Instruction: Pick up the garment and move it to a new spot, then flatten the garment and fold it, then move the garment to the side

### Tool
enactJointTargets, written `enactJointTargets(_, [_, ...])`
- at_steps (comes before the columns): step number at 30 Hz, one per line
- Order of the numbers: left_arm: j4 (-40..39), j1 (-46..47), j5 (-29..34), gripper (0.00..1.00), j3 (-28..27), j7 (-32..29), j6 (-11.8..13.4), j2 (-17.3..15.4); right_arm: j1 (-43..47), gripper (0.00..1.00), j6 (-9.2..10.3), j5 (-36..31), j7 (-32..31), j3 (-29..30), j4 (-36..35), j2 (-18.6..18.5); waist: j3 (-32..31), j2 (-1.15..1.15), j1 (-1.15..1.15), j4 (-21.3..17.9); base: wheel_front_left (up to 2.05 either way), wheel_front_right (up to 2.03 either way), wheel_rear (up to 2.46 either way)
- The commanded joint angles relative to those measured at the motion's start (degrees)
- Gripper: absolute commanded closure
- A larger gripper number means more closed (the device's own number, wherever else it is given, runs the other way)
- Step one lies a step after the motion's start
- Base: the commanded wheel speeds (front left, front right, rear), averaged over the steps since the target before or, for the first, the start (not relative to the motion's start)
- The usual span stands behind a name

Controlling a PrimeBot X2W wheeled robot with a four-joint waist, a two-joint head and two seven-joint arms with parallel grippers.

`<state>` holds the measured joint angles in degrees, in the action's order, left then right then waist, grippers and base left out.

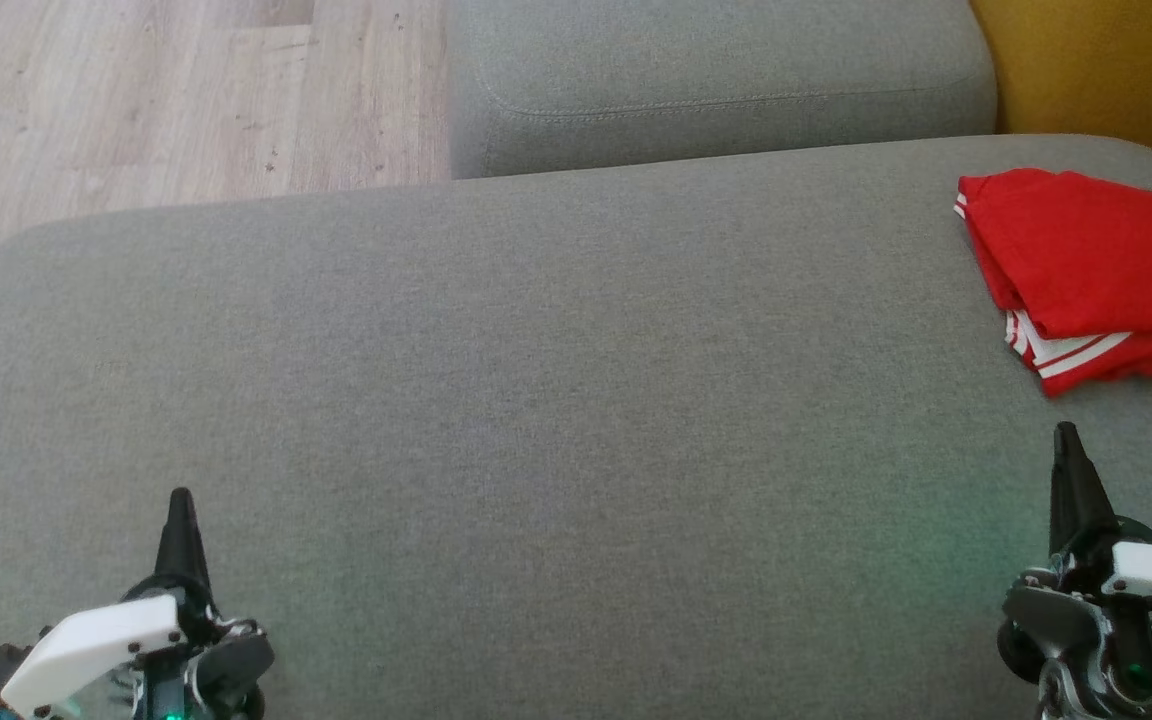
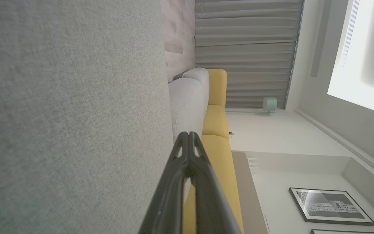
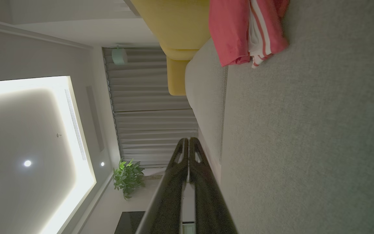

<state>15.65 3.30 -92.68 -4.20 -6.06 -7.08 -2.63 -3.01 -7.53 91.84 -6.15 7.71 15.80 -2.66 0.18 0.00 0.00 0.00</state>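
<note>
Red garment (image 1: 1096, 275) lies folded at the grey sofa seat's (image 1: 536, 400) far right, ahead of right gripper (image 1: 1067, 440); light, limp cloth, best pinched at a doubled edge; both grippers, left gripper (image 1: 180, 505) included, pressed closed, empty.

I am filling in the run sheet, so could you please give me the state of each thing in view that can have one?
red garment: folded, lying at the right end of the grey sofa seat, not held.
left gripper: shut, empty.
right gripper: shut, empty, just short of the garment.
curtain: drawn closed.
ceiling spotlight: lit.
</note>
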Motion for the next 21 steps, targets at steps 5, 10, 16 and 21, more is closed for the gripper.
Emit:
enactJointTargets(5, [-1.62,2.88,0.50,1.00,-2.30,-0.42,-0.41,-0.25,-3.17,1.00,0.04,0.34,-0.32,-1.21,-1.78,-0.21,0.00,0.00,0.00,0.00,0.00,0.00,0.00])
enactJointTargets(10, [-1.62,2.88,0.50,1.00,-2.30,-0.42,-0.41,-0.25,-3.17,1.00,0.04,0.34,-0.32,-1.21,-1.78,-0.21,0.00,0.00,0.00,0.00,0.00,0.00,0.00])
enactJointTargets(16, [-1.62,2.88,0.50,1.00,-2.30,-0.42,-0.41,-0.25,-3.17,1.00,0.04,0.34,-0.32,-1.21,-1.78,-0.21,0.00,0.00,0.00,0.00,0.00,0.00,0.00])
enactJointTargets(21, [-1.62,2.88,0.50,1.00,-2.30,-0.42,-0.41,-0.25,-3.17,1.00,0.04,0.34,-0.32,-1.21,-1.78,-0.21,0.00,0.00,0.00,0.00,0.00,0.00,0.00])
